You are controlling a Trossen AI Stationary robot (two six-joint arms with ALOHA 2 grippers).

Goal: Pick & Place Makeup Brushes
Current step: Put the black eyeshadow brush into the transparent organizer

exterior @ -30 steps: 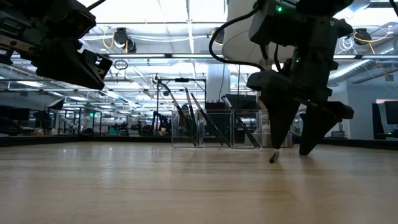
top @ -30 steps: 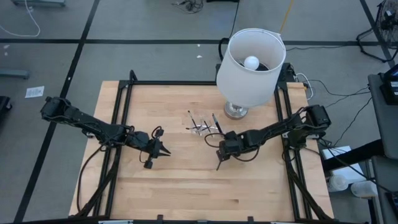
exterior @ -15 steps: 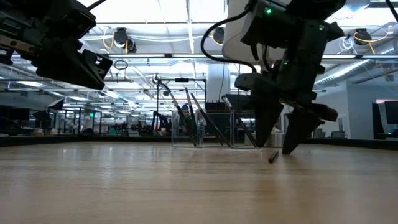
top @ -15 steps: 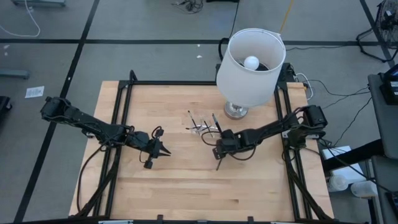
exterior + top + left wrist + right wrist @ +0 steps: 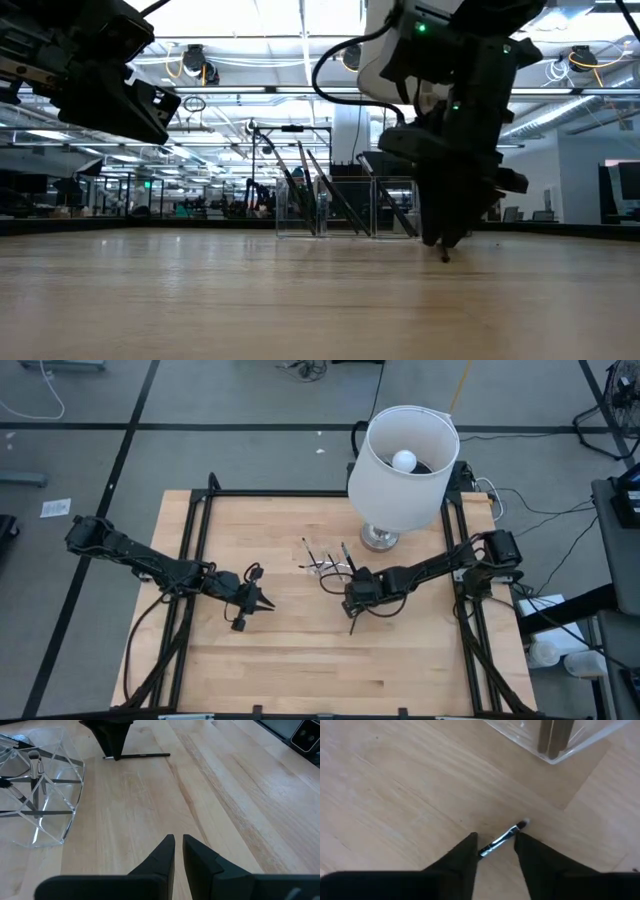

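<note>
Overhead, a wooden table (image 5: 290, 660) fills the middle of the frame. The right end effector (image 5: 351, 610) sits just right of centre, fingers (image 5: 465, 852) spread either side of a makeup brush (image 5: 502, 839) lying flat on the wood. More makeup brushes (image 5: 322, 560) lean in a clear holder (image 5: 37, 795) above it, beside a white lamp (image 5: 402, 465). The left end effector (image 5: 262, 605), centre left, has fingers nearly together, holding nothing.
</note>
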